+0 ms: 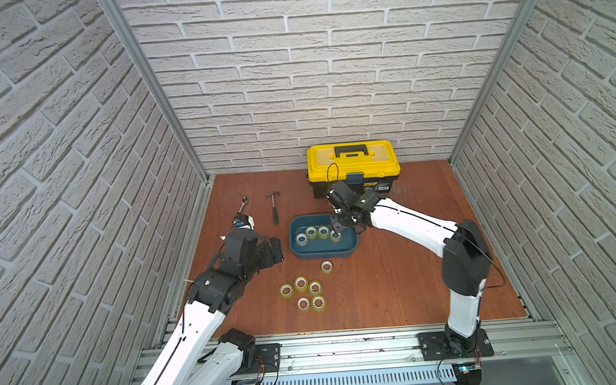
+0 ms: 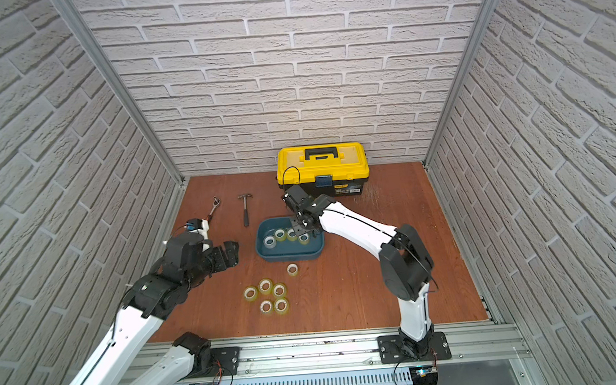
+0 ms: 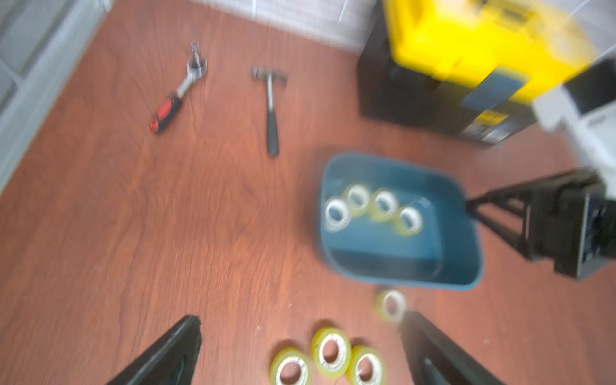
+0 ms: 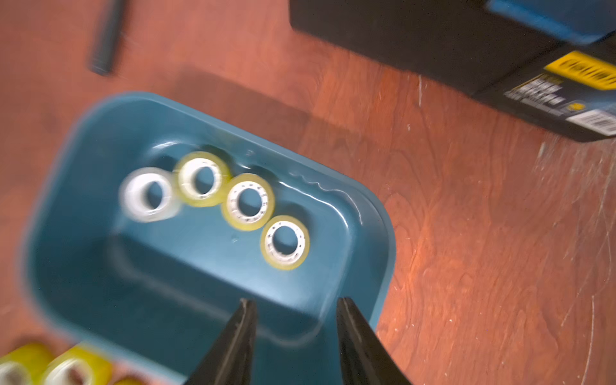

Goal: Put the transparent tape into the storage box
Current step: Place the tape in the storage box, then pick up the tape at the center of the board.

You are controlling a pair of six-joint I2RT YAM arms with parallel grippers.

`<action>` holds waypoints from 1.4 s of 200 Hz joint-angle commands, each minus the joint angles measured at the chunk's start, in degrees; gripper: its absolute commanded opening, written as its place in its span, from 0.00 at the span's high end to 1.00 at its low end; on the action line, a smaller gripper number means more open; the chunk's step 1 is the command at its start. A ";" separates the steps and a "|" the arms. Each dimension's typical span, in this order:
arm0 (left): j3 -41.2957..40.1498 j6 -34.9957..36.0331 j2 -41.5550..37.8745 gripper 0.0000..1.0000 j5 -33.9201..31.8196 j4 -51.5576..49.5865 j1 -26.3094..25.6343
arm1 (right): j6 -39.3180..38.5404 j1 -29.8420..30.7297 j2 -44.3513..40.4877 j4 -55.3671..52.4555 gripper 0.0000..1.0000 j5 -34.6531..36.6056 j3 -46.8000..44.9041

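Left wrist view smeared throughout, toolbox (image 3: 433, 83) cropped at the edge. Loose tape rolls (image 4: 71, 368) cut off in right wrist view. Top views: wrench (image 1: 242, 202) handle hidden behind left arm (image 1: 196, 322).

Tabletop (image 4: 466, 233): reddish wood grain, smooth, faintly scratched.
Storage box (image 4: 200, 266): glossy teal plastic.
Transparent tape (image 4: 248, 222): shiny translucent yellowish film, pale cores.
Toolbox (image 1: 352, 160): yellow-and-black plastic.
Hammer (image 1: 274, 208): bright metal head.

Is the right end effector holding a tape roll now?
No, in the right wrist view the right end effector has its jaws apart with nothing between them, over the storage box.
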 commanded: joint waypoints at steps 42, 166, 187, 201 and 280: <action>-1.41 0.16 -3.35 0.02 -3.27 -4.09 0.20 | 4.21 6.70 -13.46 12.47 0.58 -9.69 -19.50; -7.27 -3.77 5.65 0.02 5.79 6.10 6.59 | 7.92 15.98 0.52 15.48 0.62 -4.21 -18.77; -7.95 -3.26 4.43 0.02 7.06 6.00 8.61 | 7.39 16.12 2.33 15.30 0.62 -3.22 -17.33; -8.58 -3.13 3.65 0.02 7.88 6.00 9.90 | 7.05 16.19 3.47 15.47 0.62 -2.96 -16.54; -9.79 -2.60 4.03 0.02 9.79 6.17 11.56 | 6.44 16.97 7.66 13.79 0.64 -0.55 -15.12</action>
